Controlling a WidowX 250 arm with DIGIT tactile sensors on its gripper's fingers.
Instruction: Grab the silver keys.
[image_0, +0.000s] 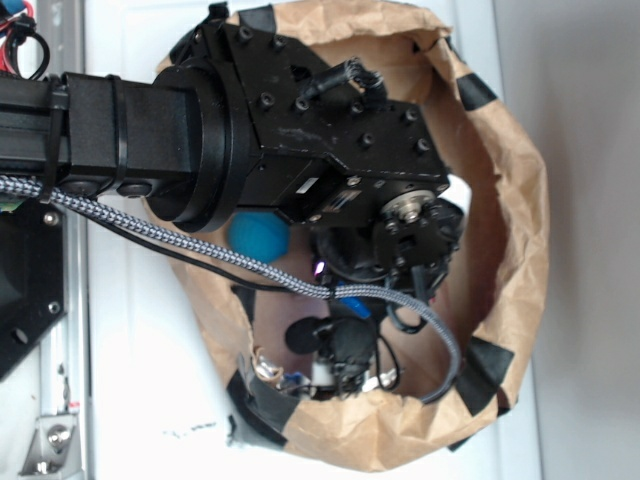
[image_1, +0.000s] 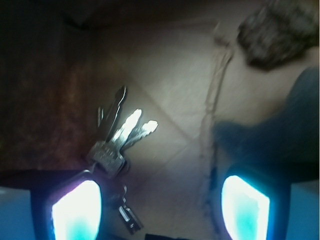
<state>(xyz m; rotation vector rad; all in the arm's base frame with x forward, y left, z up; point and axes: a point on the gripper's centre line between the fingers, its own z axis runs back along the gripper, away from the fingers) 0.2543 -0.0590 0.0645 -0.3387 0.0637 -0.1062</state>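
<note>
The silver keys (image_1: 120, 132) lie on the brown paper floor in the wrist view, blades fanned upward from a ring, with a smaller key (image_1: 129, 215) trailing below. My gripper (image_1: 161, 207) is open and wide above the floor. The left fingertip (image_1: 77, 210) is right beside the key ring, and the right fingertip (image_1: 245, 207) is far off to the right. Nothing is held. In the exterior view the arm reaches down into the paper bag (image_0: 520, 200), its gripper (image_0: 340, 362) low near the front wall, with a shiny bit of the keys (image_0: 266, 369) to its right.
A blue ball (image_0: 258, 237) rests in the bag, partly under the arm. In the wrist view a dark grey lump (image_1: 277, 32) sits at top right, and a dark bluish shape (image_1: 285, 135) lies at right. The bag's walls, patched with black tape (image_0: 478, 372), ring the gripper.
</note>
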